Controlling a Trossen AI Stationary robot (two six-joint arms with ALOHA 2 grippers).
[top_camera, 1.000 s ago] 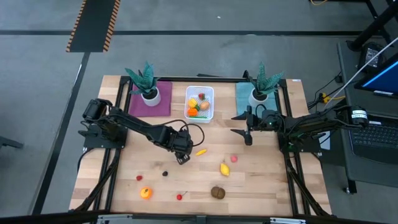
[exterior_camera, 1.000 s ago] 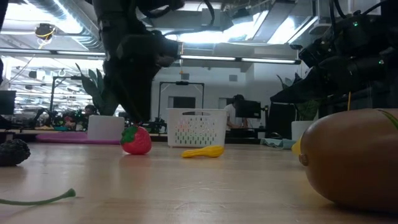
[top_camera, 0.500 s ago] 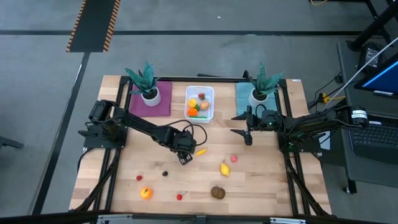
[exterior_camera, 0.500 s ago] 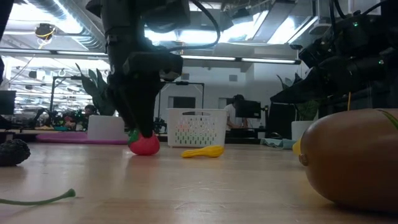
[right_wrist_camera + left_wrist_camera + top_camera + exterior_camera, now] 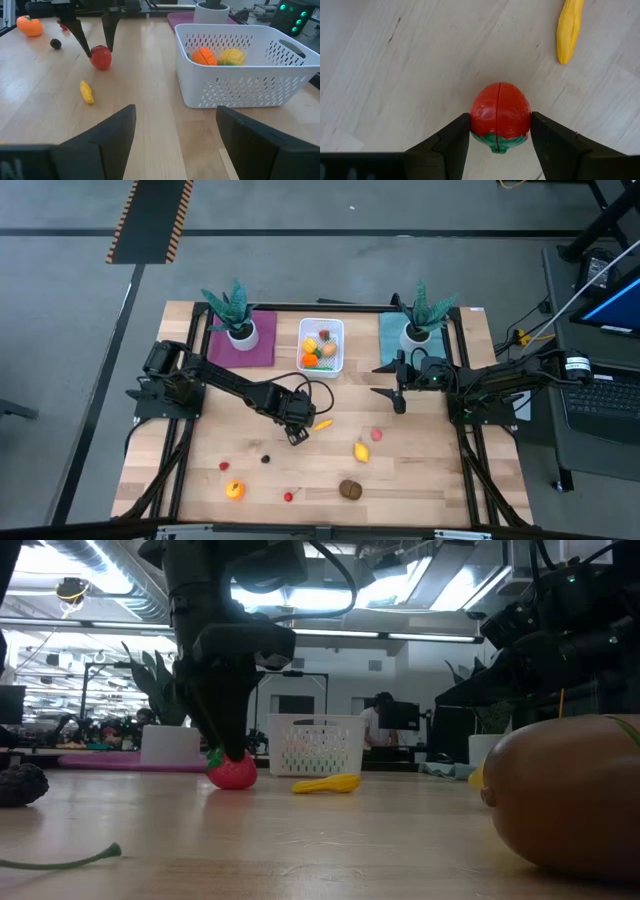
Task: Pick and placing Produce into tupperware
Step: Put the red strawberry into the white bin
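Note:
A red strawberry [image 5: 500, 112] with green leaves sits on the wooden table near its middle; it also shows in the low view [image 5: 232, 772] and the right wrist view [image 5: 100, 57]. My left gripper [image 5: 295, 434] points down over it, open, one finger on each side. A yellow banana [image 5: 323, 423] lies just right of it. The white tupperware [image 5: 303, 345] stands at the far middle and holds several pieces, among them an orange [image 5: 202, 56]. My right gripper [image 5: 378, 378] waits open to the tub's right, with nothing between its fingers. My left gripper comes at the strawberry from above. Its two fingers [image 5: 455, 137] stand close against the berry's two sides [image 5: 476, 117]. I cannot tell whether they touch it. The strawberry rests on the table.
More produce lies toward the near edge: a lemon [image 5: 361, 451], a kiwi [image 5: 350, 489], an orange [image 5: 234, 490], a cherry [image 5: 289, 496]. Two potted plants [image 5: 233, 315] [image 5: 420, 315] stand on a purple mat and a teal mat beside the tub.
My left gripper has come down over the strawberry, until its fingers stand on either side of the berry. Over the last half second it has kept still.

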